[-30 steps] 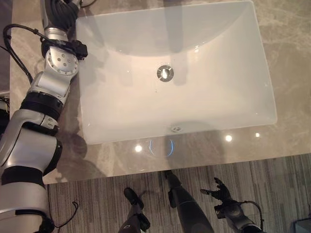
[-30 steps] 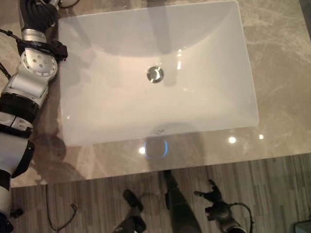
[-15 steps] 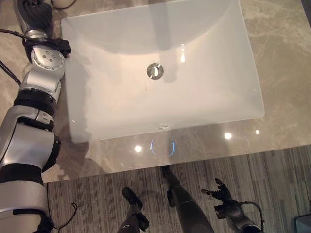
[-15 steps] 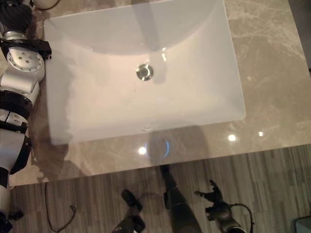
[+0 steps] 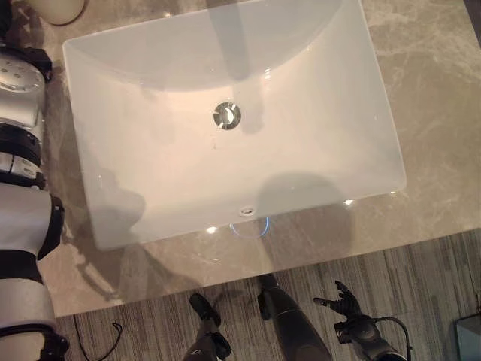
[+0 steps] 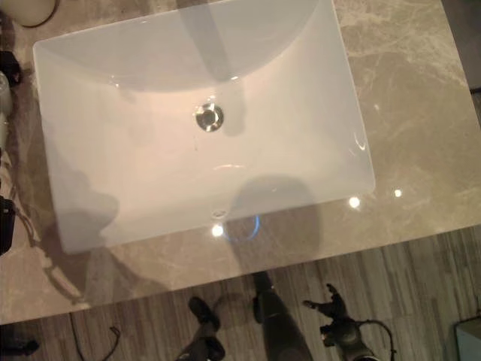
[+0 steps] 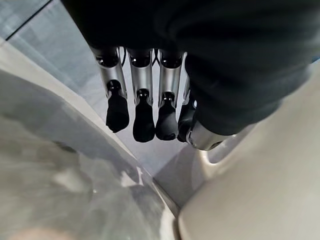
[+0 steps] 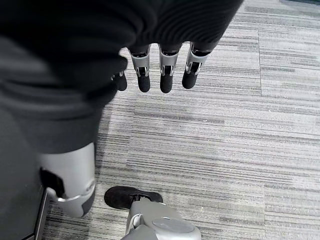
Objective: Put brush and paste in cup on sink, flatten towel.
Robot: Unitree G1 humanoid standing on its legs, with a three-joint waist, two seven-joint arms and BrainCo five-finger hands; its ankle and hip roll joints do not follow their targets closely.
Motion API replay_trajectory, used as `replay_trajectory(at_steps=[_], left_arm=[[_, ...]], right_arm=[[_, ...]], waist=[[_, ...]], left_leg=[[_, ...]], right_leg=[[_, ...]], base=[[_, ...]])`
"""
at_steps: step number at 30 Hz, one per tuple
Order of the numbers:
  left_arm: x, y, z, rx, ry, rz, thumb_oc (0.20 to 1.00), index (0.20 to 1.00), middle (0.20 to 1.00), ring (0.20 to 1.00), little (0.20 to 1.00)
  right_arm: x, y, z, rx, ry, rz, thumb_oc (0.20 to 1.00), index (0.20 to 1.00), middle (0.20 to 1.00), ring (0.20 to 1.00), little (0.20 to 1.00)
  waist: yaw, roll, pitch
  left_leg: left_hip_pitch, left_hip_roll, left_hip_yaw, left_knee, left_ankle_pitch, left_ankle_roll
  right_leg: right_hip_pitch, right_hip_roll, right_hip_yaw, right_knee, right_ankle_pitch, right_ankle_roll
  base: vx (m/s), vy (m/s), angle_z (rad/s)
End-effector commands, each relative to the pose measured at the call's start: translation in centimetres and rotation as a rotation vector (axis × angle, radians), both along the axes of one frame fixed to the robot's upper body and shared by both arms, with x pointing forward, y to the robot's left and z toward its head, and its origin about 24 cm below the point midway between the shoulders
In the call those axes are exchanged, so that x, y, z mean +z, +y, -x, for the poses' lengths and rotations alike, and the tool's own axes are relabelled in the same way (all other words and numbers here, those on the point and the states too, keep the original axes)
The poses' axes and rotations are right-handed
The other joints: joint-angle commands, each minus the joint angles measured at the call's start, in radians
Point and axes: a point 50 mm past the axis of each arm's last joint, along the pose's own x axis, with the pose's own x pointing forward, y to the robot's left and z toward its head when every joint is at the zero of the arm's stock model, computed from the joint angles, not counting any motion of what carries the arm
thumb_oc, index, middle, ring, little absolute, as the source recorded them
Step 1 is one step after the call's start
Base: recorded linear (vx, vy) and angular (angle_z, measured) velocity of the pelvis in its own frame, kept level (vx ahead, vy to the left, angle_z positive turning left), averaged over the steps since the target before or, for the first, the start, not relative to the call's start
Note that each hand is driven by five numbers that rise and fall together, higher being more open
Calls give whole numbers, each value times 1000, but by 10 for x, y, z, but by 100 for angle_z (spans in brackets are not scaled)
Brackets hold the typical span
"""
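Camera has shifted since a second ago: the whole view slid and turned a little, so less of the left arm shows at the left edge. The right hand holds the same low station as before.

Left hand (image 7: pixel 142 120): fingers side by side. They are close beside a pale, glossy cream surface; I cannot tell whether they touch it or what it is.

Right hand (image 5: pixel 342 301): down by the robot's side over the floor (image 5: pixel 428 286), well apart from the desk. Fingers spread and relaxed, holding nothing.

Sink (image 5: pixel 323 143): white rectangular basin set into the desk (image 5: pixel 440 113), with nothing lying in the bowl. Round metal drain (image 5: pixel 226 115) sits a little back of centre; a small overflow hole is in the near wall.

Cup (image 5: pixel 58 7): beige and rounded, just beyond the sink's far left corner; only its lower part is in frame, so I cannot tell its contents.

Desk: polished brown-grey veined stone with bright light spots along the near edge. Floor: grey carpet in fine stripes.
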Motion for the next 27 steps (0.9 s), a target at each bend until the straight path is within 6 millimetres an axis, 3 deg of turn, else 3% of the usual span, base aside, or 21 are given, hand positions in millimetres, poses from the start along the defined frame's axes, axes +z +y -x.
replay_trajectory(at_steps=[1, 5, 6, 7, 14, 20, 27], left_arm=[[33, 7, 17, 67, -34, -126, 200, 200, 200, 200, 200], [35, -10, 10, 11, -45, -180, 200, 200, 200, 200, 200], [35, -17, 7, -16, -55, -192, 200, 200, 200, 200, 200], [28, -37, -3, -82, -45, -240, 200, 200, 200, 200, 200], [16, -61, -18, -160, -30, -229, 200, 200, 200, 200, 200], [14, -58, -19, -143, -23, -202, 200, 200, 200, 200, 200], [-6, -51, -25, -100, 40, -133, 200, 200, 200, 200, 200]], right_arm=[[4, -27, 12, -56, 17, 40, 1000, 1000, 1000, 1000, 1000], [2, -25, 14, -49, 27, 33, 1000, 1000, 1000, 1000, 1000], [2, -24, 14, -44, 25, 32, 1000, 1000, 1000, 1000, 1000], [2, -24, 14, -42, 23, 28, 1000, 1000, 1000, 1000, 1000], [5, -25, 9, -39, 5, 33, 1000, 1000, 1000, 1000, 1000], [5, -25, 8, -37, 8, 41, 1000, 1000, 1000, 1000, 1000], [0, -33, 20, -41, 80, 70, 1000, 1000, 1000, 1000, 1000]], waist=[[-16, 49, 62], [-16, 52, 61], [-17, 52, 61], [-20, 53, 59], [-29, 58, 54], [-30, 60, 59], [-24, 61, 44]], left_leg=[[252, 69, -22, 12, 377, -70], [249, 73, -25, 12, 383, -70], [250, 76, -24, 12, 382, -70], [261, 81, -21, 12, 380, -70], [278, 75, -19, 12, 365, -70], [288, 65, -30, 12, 353, -70], [332, 60, -50, 12, 309, -70]], right_leg=[[69, 47, -21, -4, -78, 154], [66, 47, -26, -1, -82, 153], [68, 47, -28, -1, -85, 152], [76, 50, -30, 1, -94, 147], [90, 50, -30, 0, -96, 145], [99, 48, -32, 0, -94, 146], [155, 38, -50, 4, -102, 148]], base=[[0, 0, 0], [0, 0, 0], [0, 0, 0], [0, 0, 0], [6, 3, 8], [-13, 16, -3], [-15, 6, 0]])
